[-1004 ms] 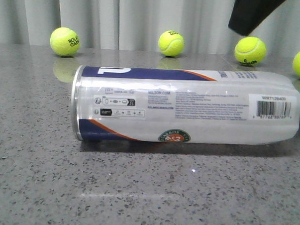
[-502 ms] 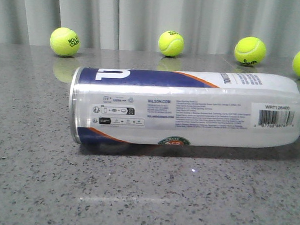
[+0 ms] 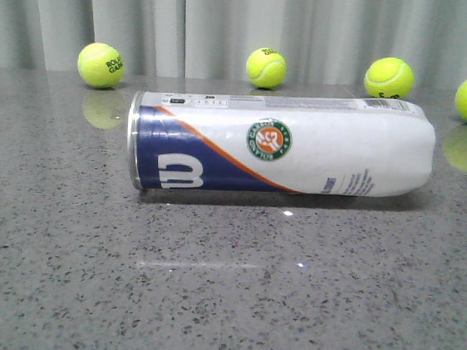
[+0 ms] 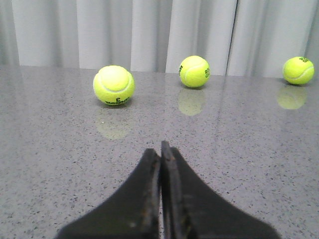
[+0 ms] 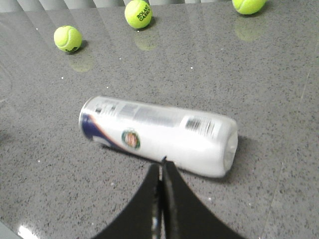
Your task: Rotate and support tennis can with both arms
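The tennis can (image 3: 281, 146) lay on its side on the grey speckled surface (image 3: 212, 298), long axis running left to right, metal rim at the robot's left and the rounded clear end at its right; the round green logo and the Wilson mark faced the front camera, while the barcode sat along the upper side. Neither hand touched it. The right hand (image 5: 162, 164) had its fingers pressed together, gripping nothing, its tips poised above the can near the barcode end, probably placed to push or steady the wall instead of clasping it. The left hand (image 4: 160, 149) was likewise closed on nothing and pointed over bare surface towards 3 tennis balls (image 4: 114, 84), the can outside its view. 4 balls stood well apart along the back edge in the front view, two of them in the can's rolling path.
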### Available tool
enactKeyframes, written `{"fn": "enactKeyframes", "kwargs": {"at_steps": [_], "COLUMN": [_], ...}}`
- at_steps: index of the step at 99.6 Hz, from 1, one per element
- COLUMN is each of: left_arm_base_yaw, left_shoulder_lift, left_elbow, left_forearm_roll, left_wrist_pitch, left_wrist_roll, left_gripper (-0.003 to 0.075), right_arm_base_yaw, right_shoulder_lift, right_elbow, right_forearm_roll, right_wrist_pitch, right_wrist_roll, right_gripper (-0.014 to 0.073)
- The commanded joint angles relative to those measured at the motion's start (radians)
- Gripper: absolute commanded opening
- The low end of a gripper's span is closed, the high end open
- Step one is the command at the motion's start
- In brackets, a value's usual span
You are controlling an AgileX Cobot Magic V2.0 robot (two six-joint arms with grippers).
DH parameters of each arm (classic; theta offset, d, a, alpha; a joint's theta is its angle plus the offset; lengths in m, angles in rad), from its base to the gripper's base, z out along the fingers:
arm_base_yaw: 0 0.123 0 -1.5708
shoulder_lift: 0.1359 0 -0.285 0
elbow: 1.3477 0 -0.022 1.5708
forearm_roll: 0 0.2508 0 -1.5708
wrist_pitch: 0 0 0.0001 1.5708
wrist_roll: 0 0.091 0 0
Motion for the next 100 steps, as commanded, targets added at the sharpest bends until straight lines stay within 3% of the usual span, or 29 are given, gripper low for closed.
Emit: {"fn": "enactKeyframes", "kwargs": {"at_steps": [1, 24, 46, 72, 81, 100], "left_arm_base_yaw": [-0.003, -0.003, -0.003, -0.003, -0.003, -0.003], "left_shoulder_lift": [-0.027, 0.013, 0.158, 0.473, 0.573, 0.782], "left_elbow": [-0.037, -0.145, -0.333, -0.524, -0.576, -0.676], "left_forearm_roll": [0.003, 0.020, 0.020, 0.011, -0.029, -0.259], "left_wrist_pitch": [-0.083, -0.023, 0.269, 0.493, 0.505, 0.517], "left_wrist_roll": [-0.001, -0.001, -0.001, -0.001, 0.011, 0.140], "left_gripper": [-0.0019, -0.0019, -0.0019, -0.0005, 0.0094, 0.0494], "right_arm_base_yaw": [-0.006, -0.006, -0.006, -0.006, -0.006, -0.006], "right_shoulder_lift": [-0.053, -0.156, -0.158, -0.158, -0.158, -0.158], "right_elbow": [0.011, 0.049, 0.049, 0.049, 0.049, 0.049], "right_forearm_roll": [0.008, 0.007, 0.007, 0.007, 0.007, 0.007], "right_wrist_pitch": [-0.086, -0.086, -0.087, -0.087, -0.087, -0.087], "right_wrist_roll": [-0.001, -0.001, -0.001, -0.001, -0.001, -0.001], "right_gripper": [-0.0060, -0.0060, -0.0060, -0.0060, -0.0060, -0.0060]}}
